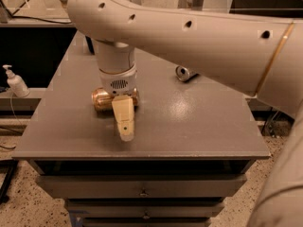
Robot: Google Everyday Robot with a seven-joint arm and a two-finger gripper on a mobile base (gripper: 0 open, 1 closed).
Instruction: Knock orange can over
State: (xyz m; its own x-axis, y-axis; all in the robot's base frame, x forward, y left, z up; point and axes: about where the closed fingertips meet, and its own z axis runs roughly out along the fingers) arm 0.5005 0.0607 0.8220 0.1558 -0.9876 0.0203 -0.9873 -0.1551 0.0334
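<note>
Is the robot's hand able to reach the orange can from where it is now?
Probably yes. The hand is directly above the orange can, which lies on its side on the table; nothing stands between them.

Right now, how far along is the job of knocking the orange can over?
Done, it seems: the orange can lies on its side on the grey table, its end facing left. In hand: the tool hangs just in front of the can, partly covering it; whether they touch cannot be told. Left: probably only drawing the arm away. The silver-and-blue can lies apart at the back.
</note>
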